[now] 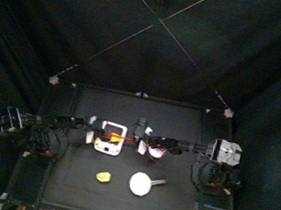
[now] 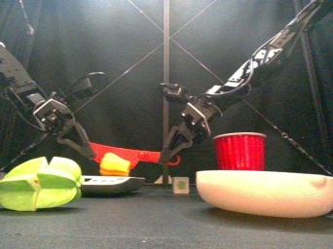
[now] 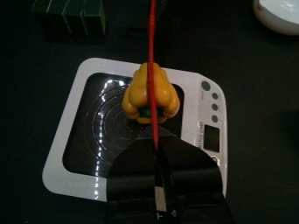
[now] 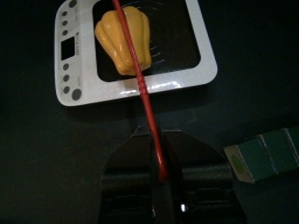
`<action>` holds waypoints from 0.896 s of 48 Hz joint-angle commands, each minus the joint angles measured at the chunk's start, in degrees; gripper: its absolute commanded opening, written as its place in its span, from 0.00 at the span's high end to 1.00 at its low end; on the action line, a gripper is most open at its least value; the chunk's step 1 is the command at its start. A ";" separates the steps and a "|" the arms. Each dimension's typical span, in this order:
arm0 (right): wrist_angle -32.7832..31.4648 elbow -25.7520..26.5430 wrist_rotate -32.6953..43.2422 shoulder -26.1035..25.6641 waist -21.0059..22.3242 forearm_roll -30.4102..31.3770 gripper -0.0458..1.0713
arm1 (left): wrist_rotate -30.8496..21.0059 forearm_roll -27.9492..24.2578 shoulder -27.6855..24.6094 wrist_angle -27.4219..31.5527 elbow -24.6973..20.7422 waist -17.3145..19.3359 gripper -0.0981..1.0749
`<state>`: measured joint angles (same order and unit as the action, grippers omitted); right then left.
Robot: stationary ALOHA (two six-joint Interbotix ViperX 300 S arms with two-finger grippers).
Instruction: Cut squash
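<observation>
**Squash on the cooktop, red blade stretched over it between two arms**

The squash lay on the dark plate of a white cooktop, a flat white unit with buttons and a small display along one side, which sat a little left of the table's middle. It was a small yellow-orange vegetable with a greenish stem end. Across its top ran a thin red blade, a long narrow strip that reached from one arm to the other.

The left gripper had its jaws pressed together on one end of the red strip, which stood up out of them and passed straight over the squash. The right gripper pinched the other end in the same way, jaws tight on it, and from that side the strip also crossed the squash lengthwise. From the front, the strip ran straight between the two arms, with the squash just beneath it.

Nearer the front edge a yellow-green rounded lump sat on the left and a white round dish on the right. A red cup stood behind the dish, to the right of the cooktop. A green box lay on the table close to the right gripper.
</observation>
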<state>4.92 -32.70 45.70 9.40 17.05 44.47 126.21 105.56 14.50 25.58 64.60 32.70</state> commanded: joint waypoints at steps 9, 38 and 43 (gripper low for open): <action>-0.44 1.49 0.62 -0.44 2.11 -0.79 0.77 | -0.09 0.00 -2.46 0.26 -1.32 -0.35 0.68; -0.44 2.11 0.62 0.09 2.20 -0.79 0.77 | -0.18 0.09 -5.10 0.62 -2.29 -0.26 0.68; -0.53 2.20 0.62 -0.44 2.20 -0.79 0.77 | -0.18 0.09 -4.22 0.70 -2.29 -0.44 0.68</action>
<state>4.48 -32.26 45.79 10.72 17.05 44.03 126.21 105.64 9.23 25.58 63.02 32.70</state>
